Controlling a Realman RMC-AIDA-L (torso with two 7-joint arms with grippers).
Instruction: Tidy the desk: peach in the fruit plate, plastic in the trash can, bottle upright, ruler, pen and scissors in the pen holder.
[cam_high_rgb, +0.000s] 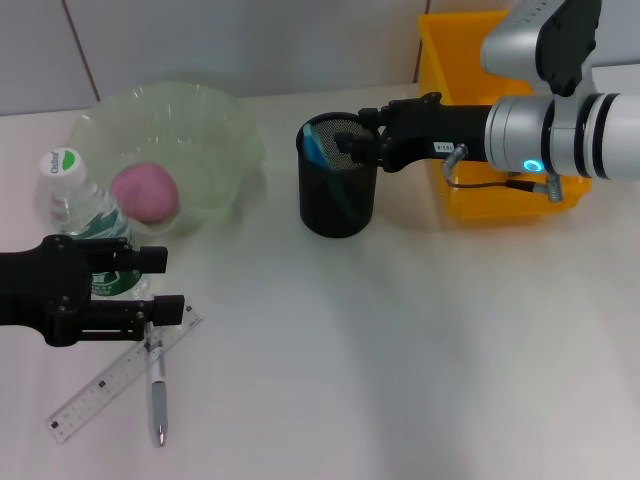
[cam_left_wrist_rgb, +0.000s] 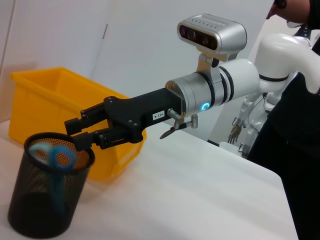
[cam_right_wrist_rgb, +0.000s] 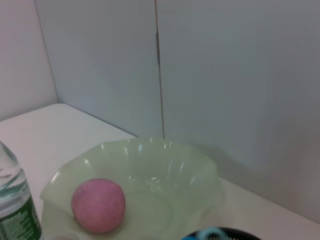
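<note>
A pink peach (cam_high_rgb: 145, 192) lies in the pale green fruit plate (cam_high_rgb: 215, 110) at the back left. The bottle (cam_high_rgb: 70, 200) stands upright beside the plate. My left gripper (cam_high_rgb: 160, 285) hovers open in front of the bottle, just above the top ends of the clear ruler (cam_high_rgb: 110, 385) and the silver pen (cam_high_rgb: 157, 390), which lie flat on the desk. Blue-handled scissors (cam_high_rgb: 320, 145) stand in the black mesh pen holder (cam_high_rgb: 338, 205). My right gripper (cam_high_rgb: 355, 132) is at the holder's rim, slightly open and holding nothing. The plastic is out of view.
The yellow trash can (cam_high_rgb: 460, 60) stands at the back right, behind my right arm. A wall runs along the desk's far edge. The robot's body and a dark-clothed person (cam_left_wrist_rgb: 295, 150) appear past the desk in the left wrist view.
</note>
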